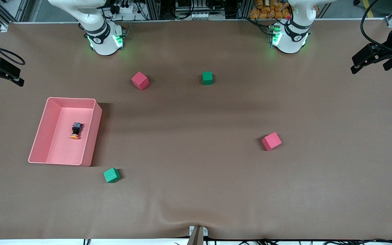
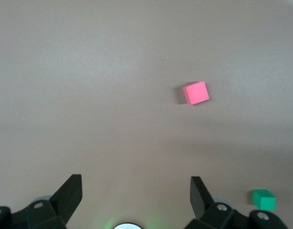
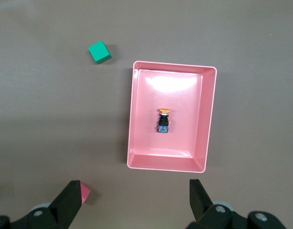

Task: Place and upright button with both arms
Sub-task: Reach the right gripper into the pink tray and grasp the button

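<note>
1. Lying on its side, the button [image 1: 76, 130] rests inside the pink tray [image 1: 93, 136], orange cap toward the front camera.
2. Right gripper [image 3: 132, 200] hangs spread wide above the tray; a sideways grasp risks the round cap rolling loose.
3. Left gripper [image 2: 134, 198], released and empty, waits over bare table.

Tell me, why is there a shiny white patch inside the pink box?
In the right wrist view, overhead light glares off the pink box's floor just past the button; in the front view no such glare shows, and the box only casts a soft shadow on the table.
</note>
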Available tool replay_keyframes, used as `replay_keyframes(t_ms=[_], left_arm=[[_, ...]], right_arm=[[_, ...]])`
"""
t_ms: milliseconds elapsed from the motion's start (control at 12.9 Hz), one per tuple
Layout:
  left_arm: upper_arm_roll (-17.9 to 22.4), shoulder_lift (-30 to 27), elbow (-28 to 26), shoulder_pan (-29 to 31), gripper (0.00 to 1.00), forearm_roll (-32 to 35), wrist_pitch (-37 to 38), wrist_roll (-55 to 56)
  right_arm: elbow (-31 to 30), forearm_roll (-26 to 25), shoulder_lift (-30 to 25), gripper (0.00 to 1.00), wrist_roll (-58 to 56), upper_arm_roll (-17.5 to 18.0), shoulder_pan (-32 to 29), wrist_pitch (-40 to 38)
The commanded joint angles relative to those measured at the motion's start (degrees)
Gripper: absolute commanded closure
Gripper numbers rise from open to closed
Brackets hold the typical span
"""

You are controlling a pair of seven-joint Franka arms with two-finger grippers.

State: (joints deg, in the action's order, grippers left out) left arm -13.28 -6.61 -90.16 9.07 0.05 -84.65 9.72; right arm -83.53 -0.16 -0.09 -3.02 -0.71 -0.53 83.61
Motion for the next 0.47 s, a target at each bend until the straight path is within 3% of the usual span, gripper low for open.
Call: replay_keyframes(t_ms=[0, 388], left_arm=[[-0.6, -0.51, -0.19, 0.33, 0.0, 1.36, 0.01, -1.37], [-0.6, 0.8, -0.11, 0.51, 0.0, 1.36, 0.01, -1.55]], right_arm=[[1.35, -0.63, 0.8, 0.0, -0.58, 0.1, 0.18, -0.37], [1.26, -1.32, 3.33, 0.0, -0.58, 0.01, 0.0, -0.99]])
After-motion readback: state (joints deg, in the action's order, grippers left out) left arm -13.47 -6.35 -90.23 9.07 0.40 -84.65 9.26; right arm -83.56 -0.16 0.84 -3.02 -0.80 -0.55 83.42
